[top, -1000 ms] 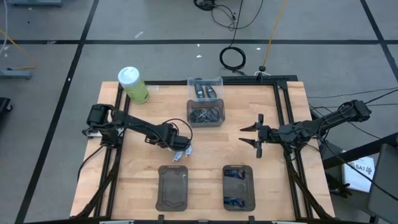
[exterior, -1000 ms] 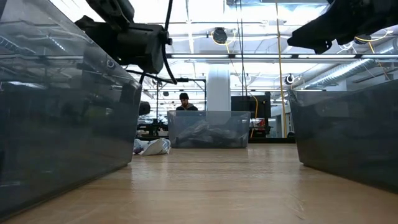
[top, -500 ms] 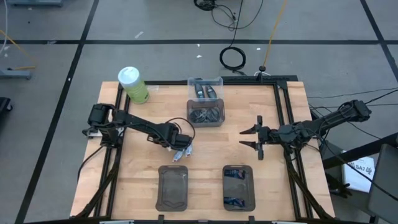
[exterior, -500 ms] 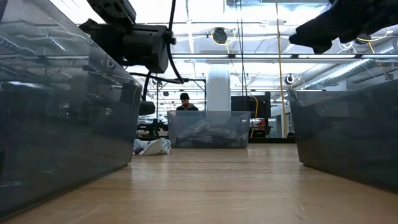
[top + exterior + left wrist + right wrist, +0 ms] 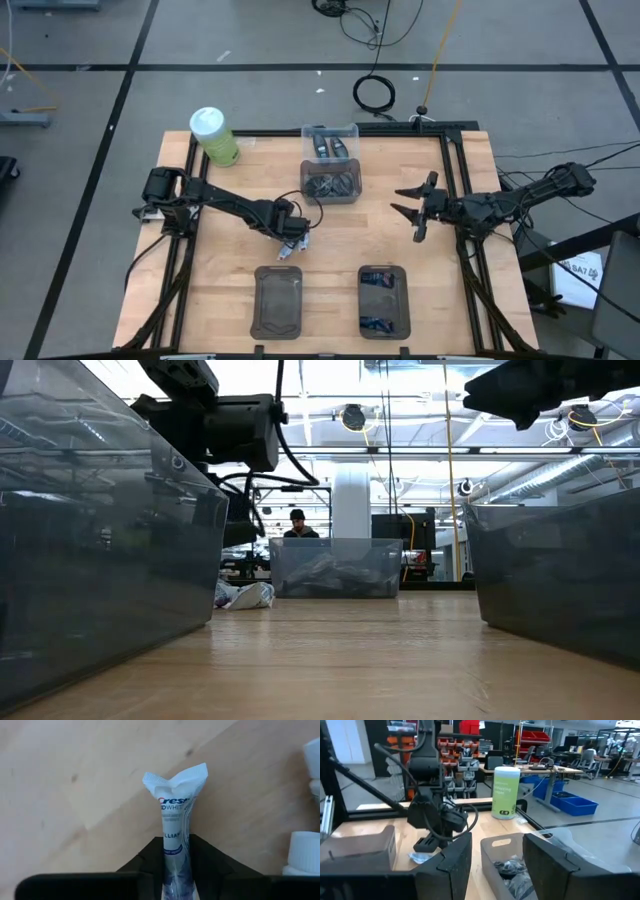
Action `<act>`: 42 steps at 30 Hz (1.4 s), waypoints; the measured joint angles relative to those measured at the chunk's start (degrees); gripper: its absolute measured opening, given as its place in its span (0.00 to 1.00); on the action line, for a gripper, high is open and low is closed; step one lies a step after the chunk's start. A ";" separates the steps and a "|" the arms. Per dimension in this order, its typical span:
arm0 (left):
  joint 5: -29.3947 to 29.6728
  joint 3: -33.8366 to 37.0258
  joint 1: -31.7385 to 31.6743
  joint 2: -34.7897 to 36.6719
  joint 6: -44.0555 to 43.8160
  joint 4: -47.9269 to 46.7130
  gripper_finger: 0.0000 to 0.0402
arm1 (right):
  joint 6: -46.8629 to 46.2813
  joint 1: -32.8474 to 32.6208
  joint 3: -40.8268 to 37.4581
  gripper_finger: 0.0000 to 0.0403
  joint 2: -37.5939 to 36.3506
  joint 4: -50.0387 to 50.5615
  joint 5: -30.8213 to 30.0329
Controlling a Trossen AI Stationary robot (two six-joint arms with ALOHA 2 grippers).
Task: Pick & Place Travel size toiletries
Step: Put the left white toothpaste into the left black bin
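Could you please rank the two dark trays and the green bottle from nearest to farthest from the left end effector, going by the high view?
Left end effector, closing on a white tube:
1. Left dark tray, just in front, at the near edge.
2. Right dark tray, at the same edge, farther right.
3. Green bottle, at the far-left corner.

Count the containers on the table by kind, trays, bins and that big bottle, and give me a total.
Dark grey trays: 2 (left tray, right tray)
Bins: 2 (grey bin, clear bin behind it)
Big green bottles with white cap: 1 (green bottle)
Total: 5
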State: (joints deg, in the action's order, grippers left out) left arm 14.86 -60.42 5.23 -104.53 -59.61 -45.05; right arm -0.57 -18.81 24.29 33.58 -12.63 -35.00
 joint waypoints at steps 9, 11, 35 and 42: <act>1.72 0.02 -0.09 0.20 10.67 0.85 0.12 | -1.18 0.00 0.00 0.41 0.96 -0.35 -1.21; 1.73 0.02 -0.11 1.07 11.81 0.58 0.10 | -1.30 0.00 0.00 0.41 1.55 -0.35 -1.21; 0.23 -0.04 21.68 26.93 19.25 13.73 0.02 | -0.14 0.00 0.00 0.41 2.51 -0.35 -1.23; 2.25 -0.11 27.89 25.37 18.86 17.46 0.05 | -0.21 0.00 0.00 0.41 2.51 -0.37 -1.23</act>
State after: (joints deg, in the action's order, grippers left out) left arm 17.11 -60.53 33.12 -79.16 -40.75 -27.60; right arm -0.78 -18.81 24.29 36.10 -12.99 -36.23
